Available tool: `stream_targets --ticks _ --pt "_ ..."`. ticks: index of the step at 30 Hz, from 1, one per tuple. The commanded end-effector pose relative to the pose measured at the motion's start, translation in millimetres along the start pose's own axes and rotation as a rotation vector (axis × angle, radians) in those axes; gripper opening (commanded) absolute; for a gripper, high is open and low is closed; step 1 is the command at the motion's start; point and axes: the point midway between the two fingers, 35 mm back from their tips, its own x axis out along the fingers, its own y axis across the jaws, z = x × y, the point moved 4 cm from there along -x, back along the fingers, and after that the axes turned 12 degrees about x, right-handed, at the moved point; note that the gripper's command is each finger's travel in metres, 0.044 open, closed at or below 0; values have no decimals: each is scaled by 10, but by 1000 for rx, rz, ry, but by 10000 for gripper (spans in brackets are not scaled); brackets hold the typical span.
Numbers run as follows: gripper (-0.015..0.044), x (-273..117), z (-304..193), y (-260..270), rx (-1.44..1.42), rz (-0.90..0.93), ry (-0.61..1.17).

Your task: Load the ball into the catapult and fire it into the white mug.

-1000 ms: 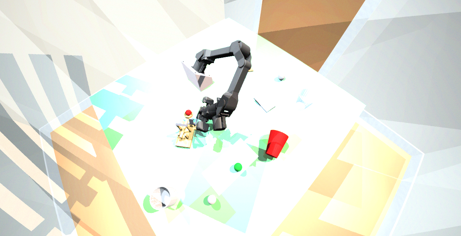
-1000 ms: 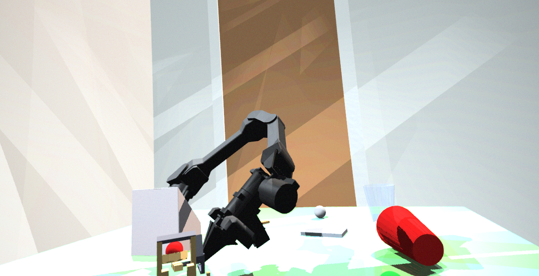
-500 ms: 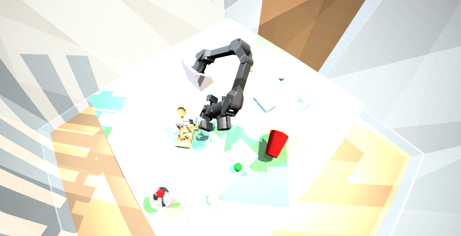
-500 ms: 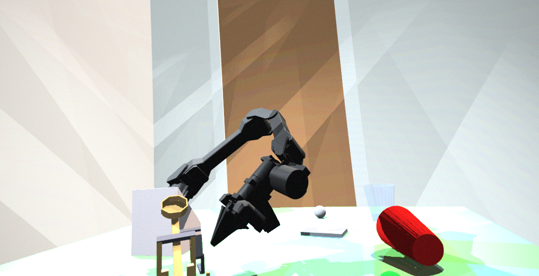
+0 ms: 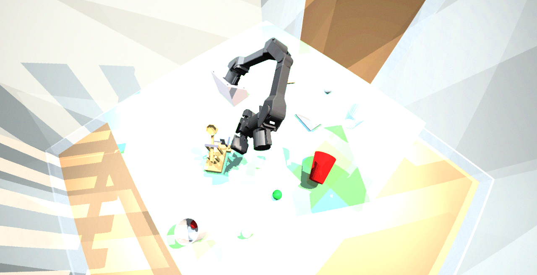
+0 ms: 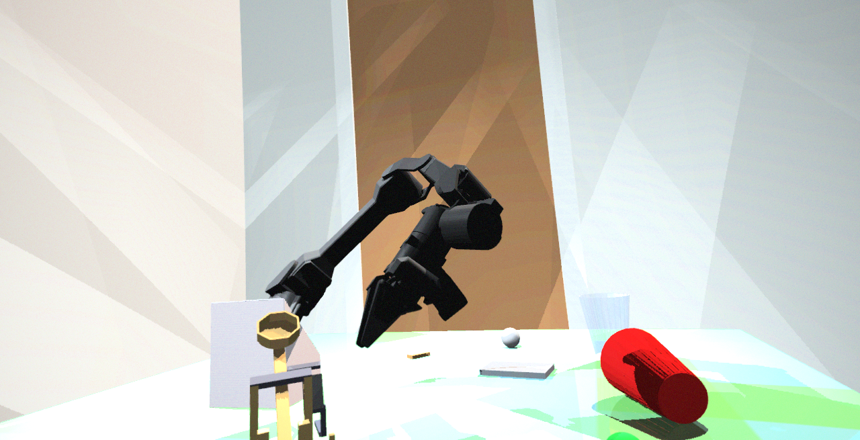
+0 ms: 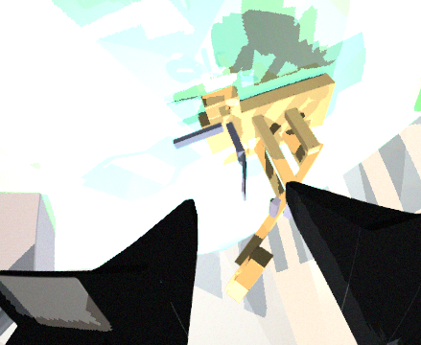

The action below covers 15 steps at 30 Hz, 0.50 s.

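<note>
We judge the shot fired: the red ball (image 5: 193, 224) seems to sit inside the white mug (image 5: 181, 234). Keep the empty, parted gripper (image 5: 235, 132) (image 6: 364, 341) (image 7: 241, 198) off the catapult (image 5: 215, 166) (image 6: 278, 341) (image 7: 287, 107).

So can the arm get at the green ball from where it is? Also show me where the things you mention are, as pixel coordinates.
Probably yes: the jaws look open, nothing visible stands between them and the green ball (image 5: 277, 195) (image 6: 623, 436), and the red cup (image 5: 322, 167) (image 6: 652, 374) lies off to one side.
</note>
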Motion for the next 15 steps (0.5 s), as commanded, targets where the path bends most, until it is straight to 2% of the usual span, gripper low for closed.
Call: stream_targets --ticks 1,6,15 --pt "315 -1 -3 -207 110 -22 -72" --pt "440 14 -30 -471 258 -37 -161" --pt "440 38 -136 -954 522 -51 -327"
